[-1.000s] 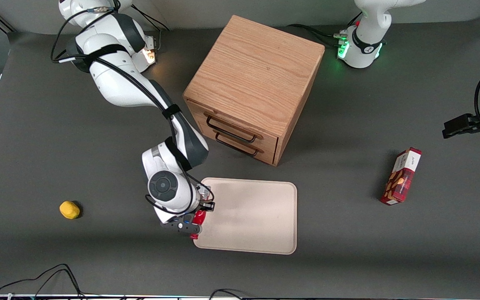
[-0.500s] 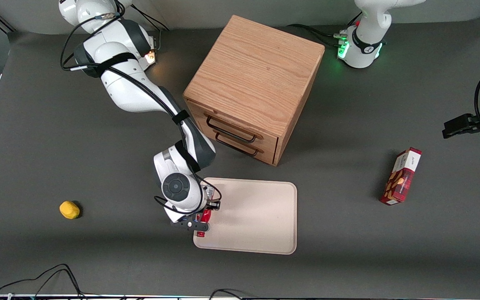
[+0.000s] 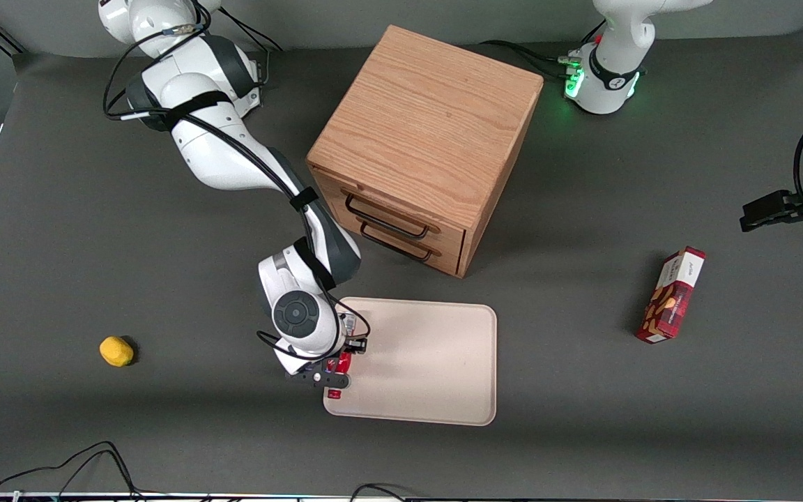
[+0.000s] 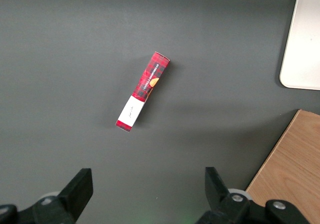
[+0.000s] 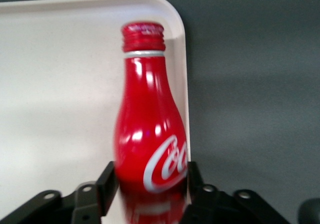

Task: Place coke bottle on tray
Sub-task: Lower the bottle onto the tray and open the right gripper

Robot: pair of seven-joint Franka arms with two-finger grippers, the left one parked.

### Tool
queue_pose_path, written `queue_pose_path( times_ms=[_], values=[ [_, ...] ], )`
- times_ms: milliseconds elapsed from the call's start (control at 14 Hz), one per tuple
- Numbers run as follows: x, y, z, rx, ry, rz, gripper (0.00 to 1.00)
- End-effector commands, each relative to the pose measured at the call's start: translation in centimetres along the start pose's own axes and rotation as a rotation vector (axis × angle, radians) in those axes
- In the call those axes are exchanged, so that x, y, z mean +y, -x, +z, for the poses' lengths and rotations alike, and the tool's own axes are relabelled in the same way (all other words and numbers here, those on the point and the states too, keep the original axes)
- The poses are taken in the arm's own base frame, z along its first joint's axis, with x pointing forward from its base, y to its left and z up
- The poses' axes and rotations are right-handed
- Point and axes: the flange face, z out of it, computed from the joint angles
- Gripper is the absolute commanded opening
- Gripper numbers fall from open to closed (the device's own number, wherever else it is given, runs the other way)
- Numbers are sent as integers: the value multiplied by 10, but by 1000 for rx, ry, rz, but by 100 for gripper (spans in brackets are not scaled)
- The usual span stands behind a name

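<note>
The wrist view shows the gripper [image 5: 149, 184] opening around the lower body of the coke bottle [image 5: 150, 134], which lies over the tray [image 5: 60, 74] near its rounded corner, cap pointing away. From the front, only red slivers of the bottle [image 3: 335, 364] show under the gripper [image 3: 328, 378], at the tray's [image 3: 422, 362] edge toward the working arm's end. The dark table [image 3: 95, 244] carries a lemon [image 3: 116, 351], a snack box [image 3: 672, 295] and, farthest, a wooden drawer cabinet [image 3: 422, 139]. The arm [image 3: 234, 160] reaches down from above.

You can read only part of the white script logo on the coke bottle [image 5: 150, 144], roughly "Coc", where it sits between the fingers of the tool [image 5: 149, 184]. The print on the red snack box [image 4: 143, 91] is too small to read.
</note>
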Motion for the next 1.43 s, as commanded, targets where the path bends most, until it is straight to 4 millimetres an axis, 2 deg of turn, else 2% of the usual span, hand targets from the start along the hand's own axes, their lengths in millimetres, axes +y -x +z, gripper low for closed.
queue_pose_path(
  times_ms=[0, 500, 786, 929, 1143, 1357],
  values=[
    [-8, 0, -6, 31, 14, -23, 100],
    [-4, -2, -7, 32, 24, -18, 100],
    [-2, 0, -22, 7, 39, -16, 100],
    [0, -4, -43, 22, 24, -8, 100],
    [7, -5, -58, 1, 31, 2, 100],
    [10, -2, -91, -23, 37, 6, 100]
  ],
)
